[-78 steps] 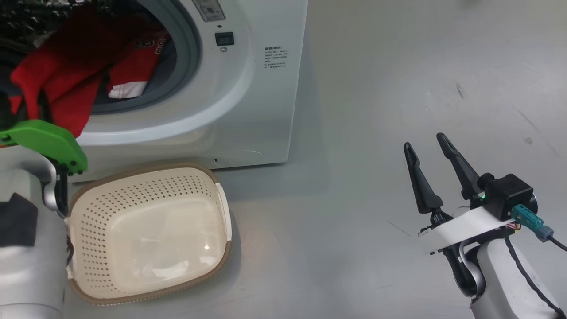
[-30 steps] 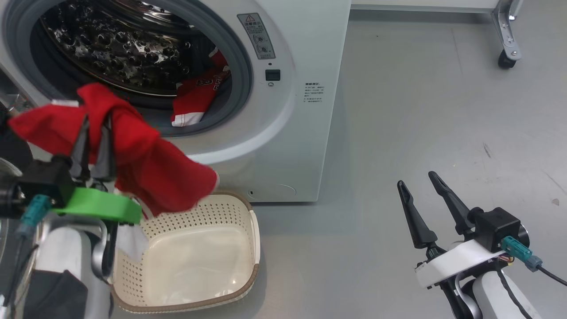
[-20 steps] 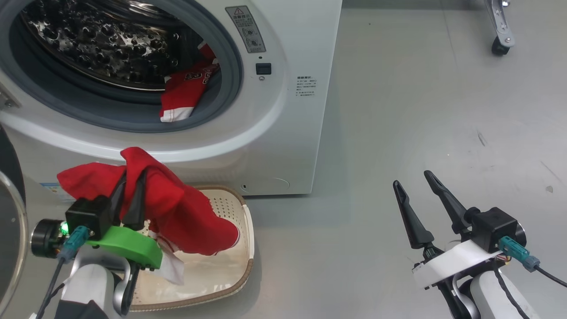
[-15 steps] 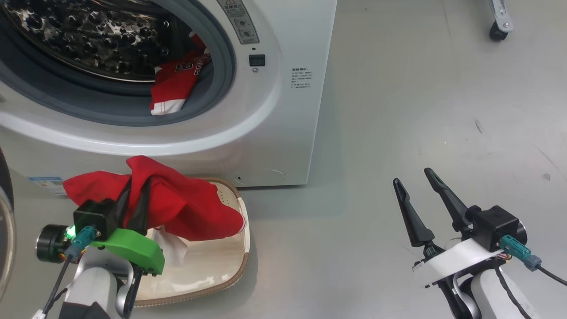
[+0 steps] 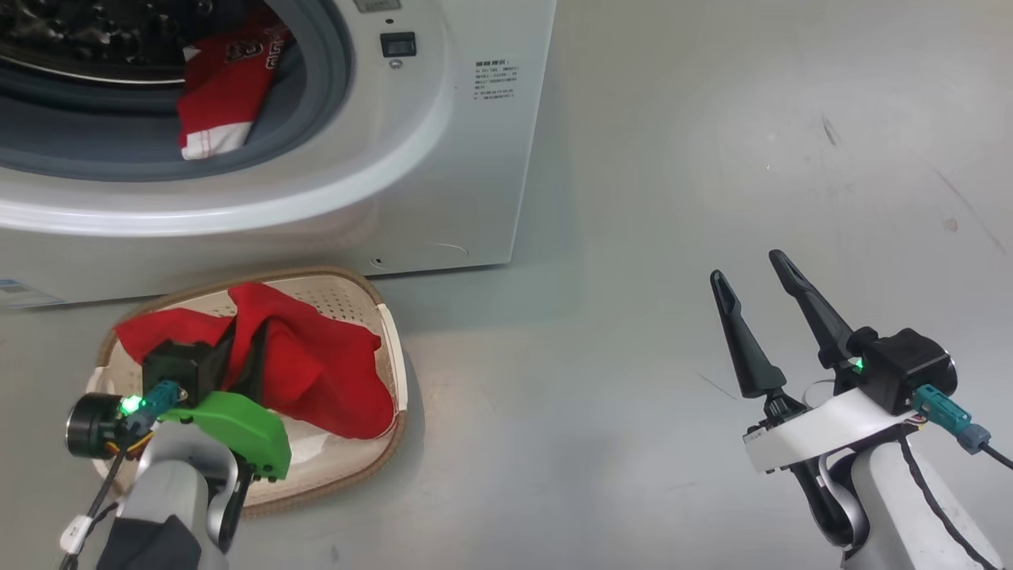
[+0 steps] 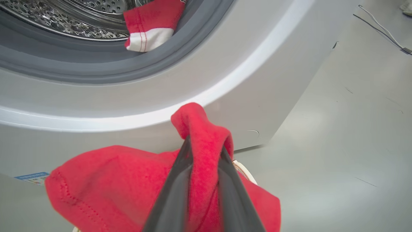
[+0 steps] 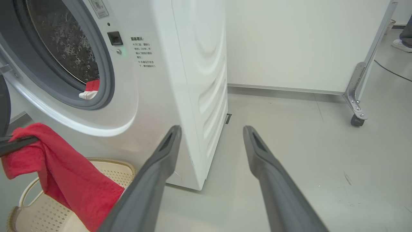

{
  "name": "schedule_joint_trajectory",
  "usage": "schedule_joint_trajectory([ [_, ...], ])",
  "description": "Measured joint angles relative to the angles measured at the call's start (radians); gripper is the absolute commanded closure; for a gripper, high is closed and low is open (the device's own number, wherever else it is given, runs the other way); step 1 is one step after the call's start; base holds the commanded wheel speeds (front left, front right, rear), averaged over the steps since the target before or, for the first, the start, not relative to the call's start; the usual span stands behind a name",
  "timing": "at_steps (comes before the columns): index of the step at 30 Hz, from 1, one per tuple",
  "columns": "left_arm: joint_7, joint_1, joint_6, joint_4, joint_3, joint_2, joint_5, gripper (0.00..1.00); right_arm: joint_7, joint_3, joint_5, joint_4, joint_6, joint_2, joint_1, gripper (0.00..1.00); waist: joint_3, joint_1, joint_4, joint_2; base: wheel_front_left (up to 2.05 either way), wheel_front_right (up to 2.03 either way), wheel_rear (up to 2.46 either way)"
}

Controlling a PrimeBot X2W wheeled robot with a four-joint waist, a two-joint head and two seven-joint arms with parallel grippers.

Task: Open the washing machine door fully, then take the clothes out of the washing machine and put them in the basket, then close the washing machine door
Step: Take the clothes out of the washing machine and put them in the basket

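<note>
At the far left, the left gripper (image 5: 245,348) is clenched on a red garment (image 5: 316,372). Its 2 dark fingers (image 6: 175,193) pinch 1 upstanding fold of cloth, and the rest droops below and to both sides. The garment hangs over the cream basket (image 5: 393,332), which sits on the floor just in front of the washing machine (image 5: 443,158), and its lower folds sag inside the brown rim. The fabric looks light, soft and limp, so it should drop and crumple as soon as it is let go. Any loose edge draped over the rim could leave it half out. Straight above, a second red garment (image 5: 218,103) with a white hem lies at the drum's mouth, against the grey rubber ring (image 5: 316,103). It looks best taken at a bunched ridge of cloth, since a flat layer would slip between narrow fingers. At the far right, the right gripper (image 5: 746,266) hovers over bare floor, jaws spread wide and holding nothing.
</note>
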Motion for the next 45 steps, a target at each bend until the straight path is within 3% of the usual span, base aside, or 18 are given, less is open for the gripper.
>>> schedule_joint_trajectory([
  [15,0.001,-0.14,0.01,0.17,0.028,0.012,0.001,1.0,0.0,-0.036,0.0,-0.029,0.0,-0.015,-0.061,0.0,0.166,0.0,-0.066,0.0,0.0,0.0,0.0],
  [32,-0.03,-0.184,0.035,0.384,0.091,0.012,-0.057,1.0,0.0,-0.035,-0.017,-0.035,0.0,-0.026,-0.082,0.0,0.216,0.0,-0.05,0.0,0.0,0.0,0.0],
  [33,-0.031,-0.188,0.035,0.392,0.091,0.009,-0.061,0.64,0.0,-0.035,-0.017,-0.034,0.0,-0.026,-0.083,0.0,0.215,0.0,-0.048,0.0,0.0,0.0,0.0],
  [34,-0.032,-0.194,0.035,0.397,0.09,0.006,-0.061,0.51,0.0,-0.034,-0.017,-0.034,0.0,-0.026,-0.083,0.0,0.215,0.0,-0.047,0.0,0.0,0.0,0.0],
  [35,-0.036,-0.202,0.035,0.402,0.09,0.005,-0.061,0.09,0.0,-0.03,-0.018,-0.034,0.0,-0.026,-0.083,0.0,0.214,0.0,-0.046,0.0,0.0,0.0,0.0],
  [36,-0.041,-0.21,0.035,0.406,0.091,0.004,-0.061,0.0,0.0,-0.026,-0.018,-0.034,0.0,-0.027,-0.084,0.0,0.213,0.0,-0.044,0.0,0.0,0.0,0.0],
  [45,-0.066,-0.241,0.034,0.457,0.074,-0.003,-0.06,0.0,0.0,-0.013,-0.026,-0.024,0.0,-0.023,-0.087,0.0,0.198,0.0,-0.028,0.0,0.0,0.0,0.0],
])
